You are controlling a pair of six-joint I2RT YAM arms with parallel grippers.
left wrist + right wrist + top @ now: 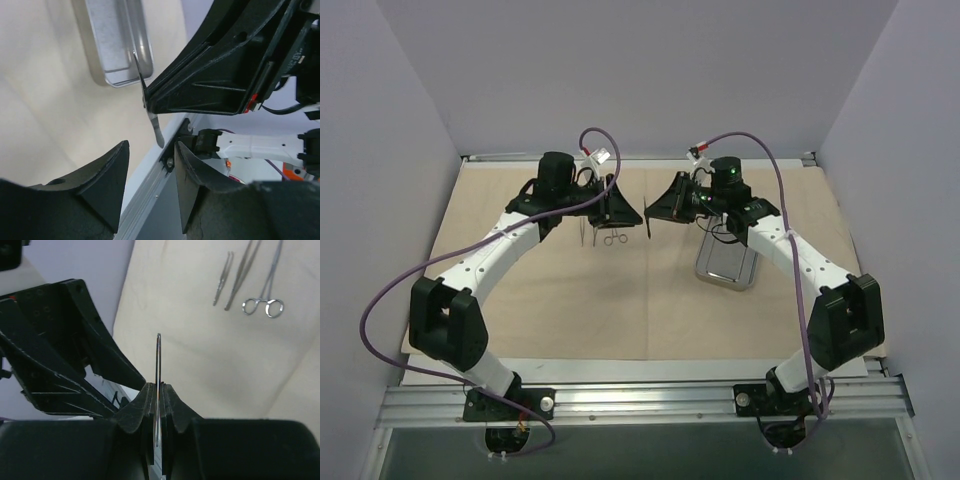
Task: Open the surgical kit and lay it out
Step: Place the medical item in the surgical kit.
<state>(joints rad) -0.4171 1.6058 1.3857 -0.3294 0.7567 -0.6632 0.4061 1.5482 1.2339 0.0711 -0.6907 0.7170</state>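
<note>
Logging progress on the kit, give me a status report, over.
Left gripper open, empty. Right gripper shut on thin instrument. Cloth spread; three instruments laid out, tray alongside. Grippers close, nothing else in the way.

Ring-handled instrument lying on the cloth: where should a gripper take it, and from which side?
The ring-handled instrument lies flat on the cloth, so come from straight above. Probably best to close across the slim shanks just beyond the finger rings; the tweezers lie close on one side, bare cloth on the other.
</note>
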